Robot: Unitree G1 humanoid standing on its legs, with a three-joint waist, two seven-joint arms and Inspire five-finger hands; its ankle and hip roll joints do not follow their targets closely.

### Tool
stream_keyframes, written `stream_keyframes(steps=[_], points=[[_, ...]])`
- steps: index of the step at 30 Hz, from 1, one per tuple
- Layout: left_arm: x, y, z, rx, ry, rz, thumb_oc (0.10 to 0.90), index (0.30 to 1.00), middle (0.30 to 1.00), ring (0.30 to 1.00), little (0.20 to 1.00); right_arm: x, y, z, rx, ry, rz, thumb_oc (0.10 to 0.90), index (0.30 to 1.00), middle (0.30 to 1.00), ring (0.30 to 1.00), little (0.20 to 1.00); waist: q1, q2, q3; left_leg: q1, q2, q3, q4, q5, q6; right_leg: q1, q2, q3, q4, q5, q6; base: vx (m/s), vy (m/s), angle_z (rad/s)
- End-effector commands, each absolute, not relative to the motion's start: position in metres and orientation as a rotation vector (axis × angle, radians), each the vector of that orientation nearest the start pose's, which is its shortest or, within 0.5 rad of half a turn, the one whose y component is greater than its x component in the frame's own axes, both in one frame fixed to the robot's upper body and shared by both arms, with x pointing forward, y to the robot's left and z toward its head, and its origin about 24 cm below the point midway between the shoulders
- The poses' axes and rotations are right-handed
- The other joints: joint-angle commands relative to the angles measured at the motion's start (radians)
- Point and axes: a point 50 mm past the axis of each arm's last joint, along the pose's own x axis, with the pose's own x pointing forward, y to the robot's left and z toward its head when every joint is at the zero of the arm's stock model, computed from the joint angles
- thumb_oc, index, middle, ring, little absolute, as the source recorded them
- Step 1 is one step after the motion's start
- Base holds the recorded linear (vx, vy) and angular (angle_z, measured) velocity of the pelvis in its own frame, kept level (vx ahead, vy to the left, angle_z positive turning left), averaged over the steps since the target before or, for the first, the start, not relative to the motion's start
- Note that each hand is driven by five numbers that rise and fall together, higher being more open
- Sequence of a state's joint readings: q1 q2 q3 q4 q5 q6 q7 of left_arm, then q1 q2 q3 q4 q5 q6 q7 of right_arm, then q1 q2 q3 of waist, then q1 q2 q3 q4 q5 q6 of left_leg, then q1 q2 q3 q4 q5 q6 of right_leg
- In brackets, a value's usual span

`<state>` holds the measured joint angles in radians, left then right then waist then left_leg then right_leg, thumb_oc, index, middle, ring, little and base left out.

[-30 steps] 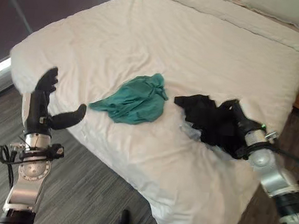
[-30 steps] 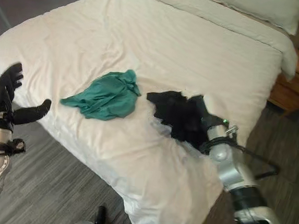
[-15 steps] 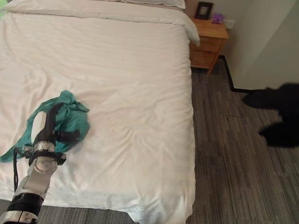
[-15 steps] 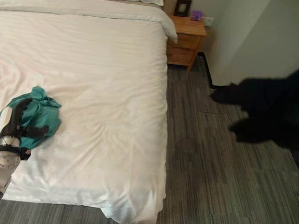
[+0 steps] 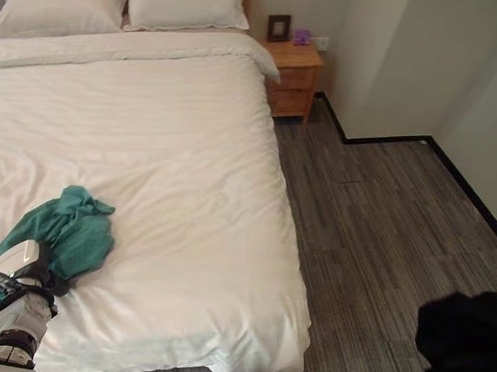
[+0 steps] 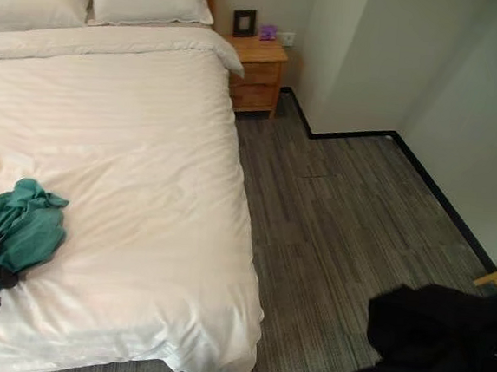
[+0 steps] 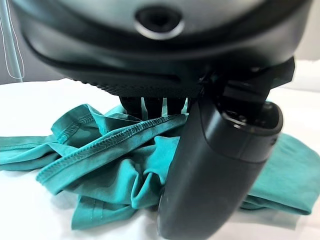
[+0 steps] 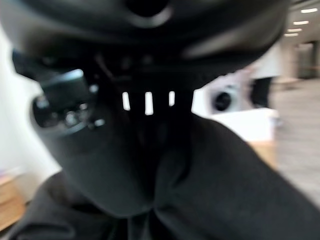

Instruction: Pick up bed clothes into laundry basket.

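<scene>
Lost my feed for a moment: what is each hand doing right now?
Left hand: closing on the green garment, on the bed.
Right hand: shut on the black garment.

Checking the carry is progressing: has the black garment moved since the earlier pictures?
Yes. The black garment lay on the white bed beside the green garment; now it hangs over the grey floor, clear of the bed.

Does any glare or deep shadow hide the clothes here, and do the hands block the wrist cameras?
Left eye view: even light on the bed, no glare, teal garment distinct. Right eye view: black garment is one dark mass, folds unreadable. Left wrist view: left hand covers much, but the cloth is well lit. Right wrist view: right hand merges with dark cloth against a bright background.
</scene>
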<state>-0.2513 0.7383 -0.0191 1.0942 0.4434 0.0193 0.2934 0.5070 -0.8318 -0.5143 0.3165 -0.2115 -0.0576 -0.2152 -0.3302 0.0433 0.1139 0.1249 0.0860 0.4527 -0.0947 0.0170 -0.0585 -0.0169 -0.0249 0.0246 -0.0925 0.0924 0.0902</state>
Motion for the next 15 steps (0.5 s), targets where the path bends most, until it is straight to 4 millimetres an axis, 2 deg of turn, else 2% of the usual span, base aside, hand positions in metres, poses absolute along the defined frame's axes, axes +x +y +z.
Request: stream_keyframes(steps=[1, 2, 3, 5, 6, 7, 8, 10, 11, 12, 15], points=[[0.210, 0.464, 0.091, 1.353, 0.600, 0.727, 0.400, 0.300, 0.300, 0.300, 0.300, 0.128, -0.448, 0.146, -1.128, 0.166, -0.797, 0.400, 0.300, 0.300, 0.300, 0.300, 0.031, -0.072, -0.062, 0.047, 0.014, 0.014, 0.007, -0.095, -0.011, 0.018, -0.119, -0.049, 0.005, -0.011, 0.116, -0.06, 0.047, -0.23], [0.218, 0.464, 0.107, 1.372, 0.534, 0.753, 0.400, 0.300, 0.300, 0.300, 0.300, 0.129, -0.447, 0.147, -1.127, 0.154, -0.793, 0.400, 0.300, 0.300, 0.300, 0.300, 0.028, -0.072, -0.061, 0.047, 0.015, 0.017, 0.007, -0.094, -0.010, 0.017, -0.119, -0.045, 0.005, -0.007, 0.117, -0.08, 0.068, -0.17], [0.230, 0.460, 0.133, 1.411, 0.418, 0.781, 0.400, 0.300, 0.300, 0.300, 0.300, 0.130, -0.446, 0.150, -1.129, 0.140, -0.790, 0.400, 0.300, 0.300, 0.300, 0.300, 0.027, -0.073, -0.061, 0.048, 0.015, 0.020, 0.007, -0.094, -0.009, 0.015, -0.118, -0.041, 0.005, -0.004, 0.119, -0.06, 0.070, -0.13], [0.249, 0.445, 0.178, 1.455, 0.186, 0.824, 0.400, 0.300, 0.300, 0.300, 0.300, 0.133, -0.442, 0.153, -1.136, 0.112, -0.777, 0.400, 0.300, 0.300, 0.300, 0.300, 0.025, -0.077, -0.061, 0.051, 0.013, 0.025, 0.007, -0.096, -0.007, 0.012, -0.120, -0.036, 0.005, 0.005, 0.123, -0.05, 0.060, -0.17], [0.249, 0.445, 0.178, 1.456, 0.187, 0.825, 0.400, 0.300, 0.300, 0.300, 0.300, 0.133, -0.442, 0.152, -1.135, 0.112, -0.777, 0.400, 0.300, 0.300, 0.300, 0.300, 0.026, -0.077, -0.060, 0.051, 0.012, 0.026, 0.007, -0.096, -0.007, 0.012, -0.120, -0.035, 0.005, 0.005, 0.123, -0.04, 0.062, -0.07], [0.258, 0.432, 0.208, 1.488, 0.032, 0.848, 0.400, 0.300, 0.300, 0.300, 0.300, 0.133, -0.441, 0.154, -1.137, 0.100, -0.773, 0.400, 0.300, 0.300, 0.300, 0.300, 0.022, -0.080, -0.061, 0.052, 0.010, 0.028, 0.007, -0.097, -0.006, 0.012, -0.122, -0.034, 0.005, 0.009, 0.126, -0.06, 0.095, -0.07], [0.265, 0.411, 0.243, 1.512, -0.171, 0.865, 0.400, 0.300, 0.300, 0.300, 0.300, 0.133, -0.438, 0.152, -1.130, 0.099, -0.762, 0.400, 0.300, 0.300, 0.300, 0.300, 0.016, -0.086, -0.061, 0.053, 0.006, 0.027, 0.007, -0.100, -0.002, 0.011, -0.127, -0.032, 0.006, 0.015, 0.132, -0.08, 0.124, -0.01], [0.268, 0.388, 0.273, 1.459, -0.391, 0.904, 0.400, 0.300, 0.300, 0.300, 0.300, 0.132, -0.437, 0.151, -1.128, 0.099, -0.757, 0.400, 0.300, 0.300, 0.300, 0.300, 0.004, -0.093, -0.060, 0.053, 0.001, 0.030, 0.007, -0.104, 0.001, 0.007, -0.134, -0.027, 0.007, 0.030, 0.143, -0.05, 0.090, 0.00], [0.268, 0.388, 0.274, 1.459, -0.392, 0.905, 0.400, 0.300, 0.300, 0.300, 0.300, 0.131, -0.437, 0.151, -1.128, 0.098, -0.757, 0.400, 0.300, 0.300, 0.300, 0.300, 0.004, -0.094, -0.059, 0.053, 0.000, 0.030, 0.007, -0.104, 0.001, 0.007, -0.135, -0.026, 0.007, 0.030, 0.144, -0.07, 0.087, -0.01], [0.268, 0.361, 0.298, 1.331, -0.626, 0.933, 0.400, 0.300, 0.300, 0.300, 0.300, 0.133, -0.433, 0.147, -1.109, 0.091, -0.757, 0.400, 0.300, 0.300, 0.300, 0.300, -0.010, -0.101, -0.053, 0.053, -0.005, 0.042, 0.007, -0.105, 0.003, -0.004, -0.143, -0.019, 0.010, 0.069, 0.163, -0.09, 0.045, -0.03], [0.268, 0.311, 0.320, 1.121, -0.940, 0.878, 0.400, 0.300, 0.300, 0.300, 0.300, 0.138, -0.425, 0.141, -1.084, 0.058, -0.771, 0.400, 0.300, 0.300, 0.300, 0.300, -0.034, -0.106, -0.034, 0.036, 0.012, 0.064, 0.007, -0.094, 0.001, -0.026, -0.153, -0.023, 0.022, 0.120, 0.172, -0.17, -0.021, -0.13]])
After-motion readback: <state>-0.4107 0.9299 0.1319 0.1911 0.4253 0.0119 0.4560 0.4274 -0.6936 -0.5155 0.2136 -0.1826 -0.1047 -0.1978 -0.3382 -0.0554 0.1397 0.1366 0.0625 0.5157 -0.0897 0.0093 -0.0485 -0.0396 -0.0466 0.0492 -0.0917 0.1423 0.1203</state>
